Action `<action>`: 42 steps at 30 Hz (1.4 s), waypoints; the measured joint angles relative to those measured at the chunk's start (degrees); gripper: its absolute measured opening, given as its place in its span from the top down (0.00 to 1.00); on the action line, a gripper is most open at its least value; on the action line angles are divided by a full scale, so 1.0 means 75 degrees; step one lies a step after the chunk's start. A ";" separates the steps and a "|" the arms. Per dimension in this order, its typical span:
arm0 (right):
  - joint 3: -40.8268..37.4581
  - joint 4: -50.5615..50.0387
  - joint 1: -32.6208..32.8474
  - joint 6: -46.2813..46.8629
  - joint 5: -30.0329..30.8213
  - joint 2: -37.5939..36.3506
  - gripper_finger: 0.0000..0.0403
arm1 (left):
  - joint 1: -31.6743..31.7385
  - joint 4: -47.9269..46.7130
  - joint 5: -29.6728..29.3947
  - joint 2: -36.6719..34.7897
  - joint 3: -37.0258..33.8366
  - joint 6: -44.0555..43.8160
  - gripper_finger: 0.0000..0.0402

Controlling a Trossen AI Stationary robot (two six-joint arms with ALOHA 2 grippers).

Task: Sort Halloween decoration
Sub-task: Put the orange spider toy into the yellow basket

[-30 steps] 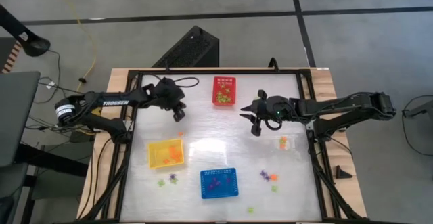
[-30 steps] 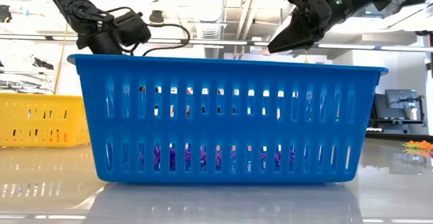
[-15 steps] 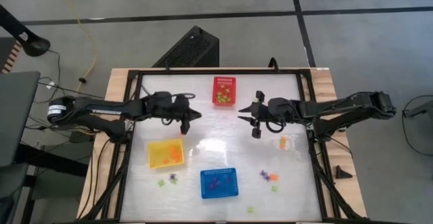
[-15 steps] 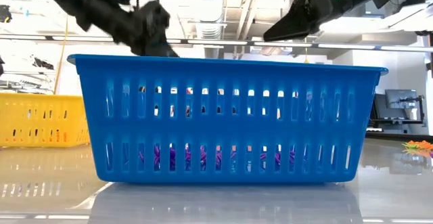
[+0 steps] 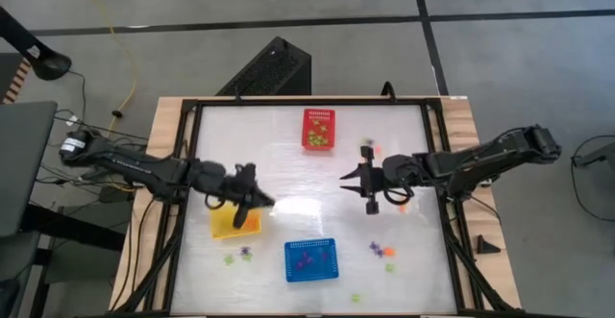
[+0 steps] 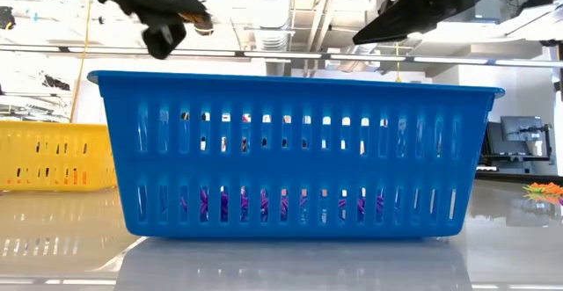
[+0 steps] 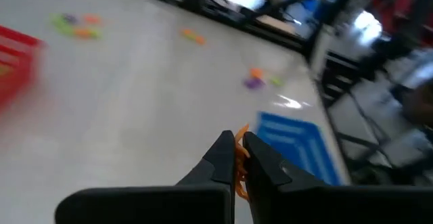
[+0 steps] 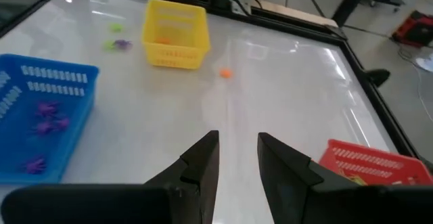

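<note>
Since a second ago the left gripper (image 5: pixel 261 203) has swung from near the red basket (image 5: pixel 320 130) up and across to the yellow basket (image 5: pixel 235 219), where it hangs over the rim, jaws pinched on an orange trinket (image 7: pixel 238 158). The right gripper (image 5: pixel 357 177) has drifted toward mid-table, its fingers (image 8: pixel 203 158) narrowly apart and empty. No writing can be read now.

Three baskets: nearest, the blue basket (image 5: pixel 310 259) with purple trinkets (image 8: pixel 47 118); then the yellow; the red farthest. Loose trinkets (image 5: pixel 381 252) lie scattered right of the blue basket, others (image 5: pixel 237 255) at its left.
</note>
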 joint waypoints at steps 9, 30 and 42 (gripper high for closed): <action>0.0000 -0.0052 0.0350 -0.0194 0.0025 -0.0403 0.67 | -0.2046 -0.0360 -0.1117 0.0035 0.0000 -0.0499 1.00; 0.0000 -0.0062 0.0697 -0.0194 0.0026 -0.0736 0.67 | -0.2364 -0.4581 -0.2459 0.0032 0.0000 -0.3846 1.00; 0.0000 -0.0486 0.0982 0.0007 0.0025 -0.0733 0.67 | -0.2364 -0.4920 -0.1914 0.0032 0.0000 -0.4006 0.79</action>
